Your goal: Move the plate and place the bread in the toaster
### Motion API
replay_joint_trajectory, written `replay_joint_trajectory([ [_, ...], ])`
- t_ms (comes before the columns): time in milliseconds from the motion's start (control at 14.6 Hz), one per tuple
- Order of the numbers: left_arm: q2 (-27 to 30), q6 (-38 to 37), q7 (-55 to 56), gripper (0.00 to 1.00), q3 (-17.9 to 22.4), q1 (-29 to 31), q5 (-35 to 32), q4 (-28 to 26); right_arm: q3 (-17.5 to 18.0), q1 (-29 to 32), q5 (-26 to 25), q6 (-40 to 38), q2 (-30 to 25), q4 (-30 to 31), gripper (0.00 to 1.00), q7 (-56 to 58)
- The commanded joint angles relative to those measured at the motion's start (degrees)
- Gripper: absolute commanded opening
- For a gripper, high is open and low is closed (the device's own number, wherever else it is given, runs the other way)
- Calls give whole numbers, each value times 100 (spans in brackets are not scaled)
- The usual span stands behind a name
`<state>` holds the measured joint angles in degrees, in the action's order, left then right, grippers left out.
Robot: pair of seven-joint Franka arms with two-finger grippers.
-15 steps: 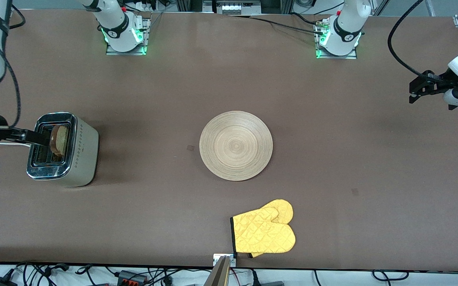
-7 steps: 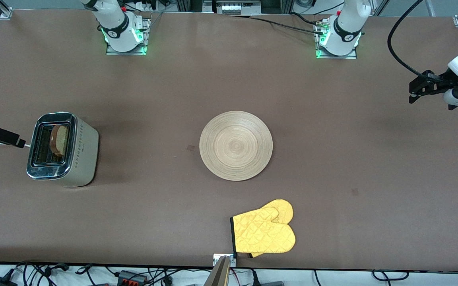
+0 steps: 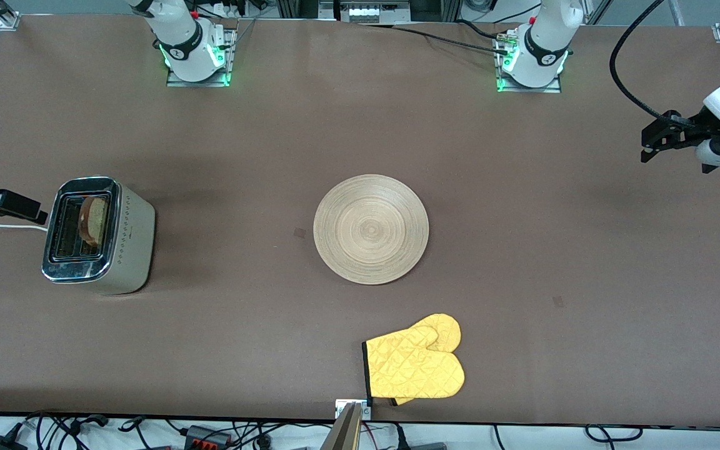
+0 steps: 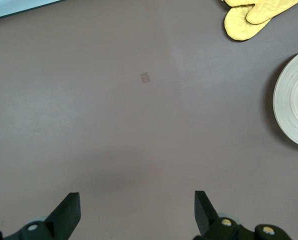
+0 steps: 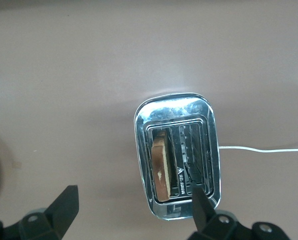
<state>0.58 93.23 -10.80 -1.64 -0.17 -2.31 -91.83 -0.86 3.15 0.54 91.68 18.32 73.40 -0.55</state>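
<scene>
Bread (image 3: 93, 220) stood in toaster (image 3: 99, 235) slot; plate (image 3: 370, 229) bare; my left hand (image 4: 137, 212) and right hand (image 5: 134, 210) gaped, holding nothing.

Pale wood plate (image 3: 370, 229) lay flat mid-table, bare. Bread (image 3: 93, 219) stood upright in chrome toaster (image 3: 99, 234) slot, right arm's end.

No legible text, brand, number or label anywhere. Toaster (image 5: 176, 155): small white triangular sign with tiny print on the bar between the slots, just ahead of the right gripper's fingers, print unreadable; row of small marks down the cream side, not decipherable. Robot bases: round dark emblems, unreadable.
</scene>
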Motion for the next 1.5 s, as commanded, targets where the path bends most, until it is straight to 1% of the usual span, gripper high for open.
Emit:
replay_joint_trajectory([
  [0,3,-50,-141,100,5,35,108,86,-116,-104,-54,105,-249,306,100,161],
  [205,3,-59,-141,100,5,61,108,86,-107,-96,-63,52,-504,613,100,161],
  [410,3,-59,-141,100,14,70,108,86,-107,-87,-63,148,-1030,1394,100,178],
  [616,3,-68,-141,100,14,96,108,86,-107,-78,-63,166,-1409,1904,100,310],
  [958,3,-59,-141,100,14,44,108,86,-107,-78,-72,649,-2103,2836,100,363],
  [1163,3,-59,-141,100,14,53,108,86,-107,-96,-72,474,-2297,2881,100,354],
  [1436,-32,-59,-124,100,5,9,100,165,-98,-96,-116,570,-2280,2934,100,372],
])
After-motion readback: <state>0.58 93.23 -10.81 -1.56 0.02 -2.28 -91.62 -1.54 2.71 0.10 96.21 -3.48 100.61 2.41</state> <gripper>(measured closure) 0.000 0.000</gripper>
